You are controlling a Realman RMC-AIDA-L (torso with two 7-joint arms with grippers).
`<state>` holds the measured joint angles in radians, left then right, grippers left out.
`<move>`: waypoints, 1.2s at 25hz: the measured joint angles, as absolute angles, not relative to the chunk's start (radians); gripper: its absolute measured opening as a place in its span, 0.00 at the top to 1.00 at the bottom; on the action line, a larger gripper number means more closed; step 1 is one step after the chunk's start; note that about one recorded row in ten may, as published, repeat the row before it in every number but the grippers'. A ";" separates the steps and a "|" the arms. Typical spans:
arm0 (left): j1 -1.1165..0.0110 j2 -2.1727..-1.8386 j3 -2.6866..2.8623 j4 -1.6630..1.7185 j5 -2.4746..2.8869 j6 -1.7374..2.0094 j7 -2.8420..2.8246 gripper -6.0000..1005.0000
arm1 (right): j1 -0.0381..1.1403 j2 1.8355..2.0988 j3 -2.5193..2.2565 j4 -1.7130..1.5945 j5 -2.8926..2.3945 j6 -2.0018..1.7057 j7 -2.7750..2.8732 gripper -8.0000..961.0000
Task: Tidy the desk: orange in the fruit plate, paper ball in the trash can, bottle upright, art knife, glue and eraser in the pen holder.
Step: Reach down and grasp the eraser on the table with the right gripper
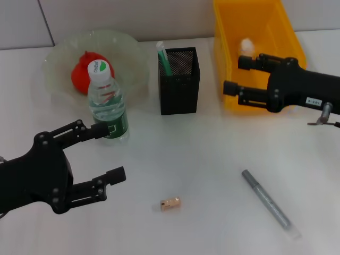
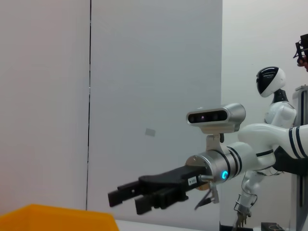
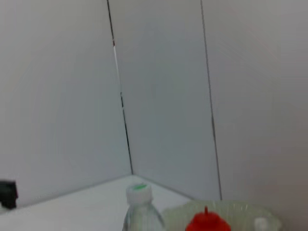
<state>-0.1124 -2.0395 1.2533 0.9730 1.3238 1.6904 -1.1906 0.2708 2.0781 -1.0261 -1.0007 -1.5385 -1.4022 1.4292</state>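
Head view: the orange (image 1: 85, 77) lies in the fruit plate (image 1: 58, 53), the paper ball (image 1: 246, 44) lies in the trash can (image 1: 256, 21), and the bottle (image 1: 106, 103) stands upright just in front of the plate, so these three steps appear complete. The pen holder (image 1: 179, 81) contains one green-tipped item (image 1: 163, 57). The eraser (image 1: 170, 203) lies on the desk (image 1: 212, 154) near the front edge, and a grey pen-like tool (image 1: 266, 202), probably the art knife, lies to its right; both remain outside the holder. The left gripper (image 1: 109, 151) hangs with jaws apart and empty, between bottle and eraser, plausibly positioned for the eraser. The right gripper (image 1: 236, 74) hovers at the trash can's front wall, jaws apart, holding nothing. Left wrist view: the right gripper (image 2: 126, 202) shows spread above the yellow rim (image 2: 53, 216). Right wrist view: bottle cap (image 3: 139, 191) and orange (image 3: 207, 222) appear; own fingers not visible.
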 joint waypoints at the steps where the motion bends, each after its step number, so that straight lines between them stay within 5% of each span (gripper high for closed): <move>1: -0.113 -2.039 1.253 0.971 1.324 1.691 -1.190 0.21 | 0.266 2.080 -1.028 -1.032 -1.595 -1.404 1.468 0.22; 30: -0.122 -2.038 1.221 0.977 1.426 1.714 -1.187 0.21 | 0.320 2.084 -1.169 -1.684 -2.244 -1.667 2.220 0.22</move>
<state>-0.1218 -2.0378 1.2213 0.9768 1.4260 1.7143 -1.1869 0.3198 2.0845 -1.1694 -1.6845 -2.2437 -1.6668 2.2197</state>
